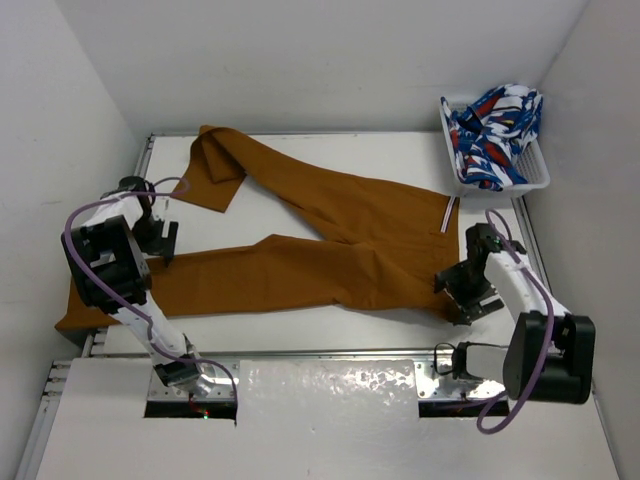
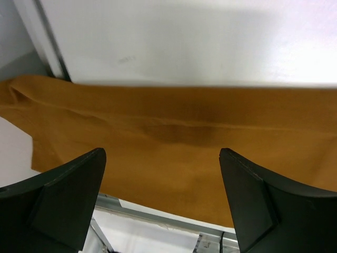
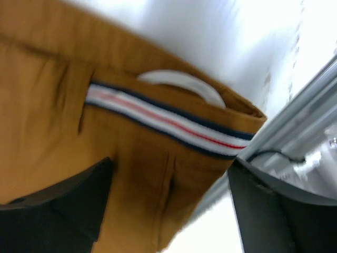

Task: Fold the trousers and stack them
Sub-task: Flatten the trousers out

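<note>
The mustard-brown trousers (image 1: 330, 240) lie spread flat on the white table (image 1: 300, 335). Their waistband is at the right. One leg runs to the far left corner, its cuff turned over. The other leg runs to the table's left edge. My left gripper (image 1: 160, 243) hovers open over that near leg; the left wrist view shows the ochre cloth (image 2: 174, 137) under the open gripper (image 2: 162, 154), with nothing held. My right gripper (image 1: 463, 290) is open at the near corner of the waist. In the right wrist view the striped waistband (image 3: 168, 122) lies just beyond the open gripper (image 3: 168, 174).
A white basket (image 1: 538, 178) with blue-white-red patterned clothes (image 1: 495, 130) stands at the far right corner. White walls close in the table on three sides. A metal rail (image 2: 158, 217) runs along the table's left edge, where the near leg's cuff hangs over.
</note>
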Action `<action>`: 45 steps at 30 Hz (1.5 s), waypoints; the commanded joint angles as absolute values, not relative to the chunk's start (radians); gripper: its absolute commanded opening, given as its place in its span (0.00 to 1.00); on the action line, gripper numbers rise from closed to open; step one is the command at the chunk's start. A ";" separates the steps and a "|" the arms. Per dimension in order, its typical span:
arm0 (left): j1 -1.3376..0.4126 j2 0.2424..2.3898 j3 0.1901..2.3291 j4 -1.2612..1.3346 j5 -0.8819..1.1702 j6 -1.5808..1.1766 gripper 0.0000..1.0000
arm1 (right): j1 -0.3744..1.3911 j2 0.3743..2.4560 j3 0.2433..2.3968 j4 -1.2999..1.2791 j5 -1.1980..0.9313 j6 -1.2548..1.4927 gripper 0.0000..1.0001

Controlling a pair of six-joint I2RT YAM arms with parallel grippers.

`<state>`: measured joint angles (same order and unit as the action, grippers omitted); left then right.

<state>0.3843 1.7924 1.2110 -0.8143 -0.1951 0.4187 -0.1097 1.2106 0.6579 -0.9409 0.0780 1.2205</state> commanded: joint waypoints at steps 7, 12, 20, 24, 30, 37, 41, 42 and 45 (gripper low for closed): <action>0.436 1.691 1.112 -0.813 -0.226 0.498 0.87 | -0.107 1.304 0.687 -0.704 0.423 1.212 0.12; 0.436 1.645 1.062 -0.853 -0.213 0.558 0.85 | -0.114 1.279 0.819 -0.614 0.635 0.901 0.00; 0.436 1.646 0.922 -0.821 -0.199 0.546 0.83 | -0.123 1.112 0.637 -0.564 0.785 0.923 0.01; 0.436 1.641 0.859 -0.792 -0.222 0.564 0.83 | -0.147 1.081 0.571 -0.792 0.827 1.144 0.48; 0.436 1.640 0.747 -0.700 -0.290 0.614 0.83 | -0.173 1.032 0.670 -0.696 0.942 0.915 0.75; 0.437 1.663 0.761 -0.641 -0.342 0.652 0.83 | -0.002 1.135 0.800 -0.170 0.669 0.247 0.48; 0.437 1.632 0.975 -0.762 -0.149 0.608 0.83 | 0.094 1.328 0.971 -0.167 0.479 0.217 0.48; 0.437 1.634 1.050 -0.784 -0.097 0.592 0.83 | 0.101 1.369 1.050 -0.188 0.409 0.239 0.48; 0.433 1.693 1.346 -0.825 0.118 0.516 0.82 | 0.121 1.532 1.200 -0.242 0.361 0.284 0.47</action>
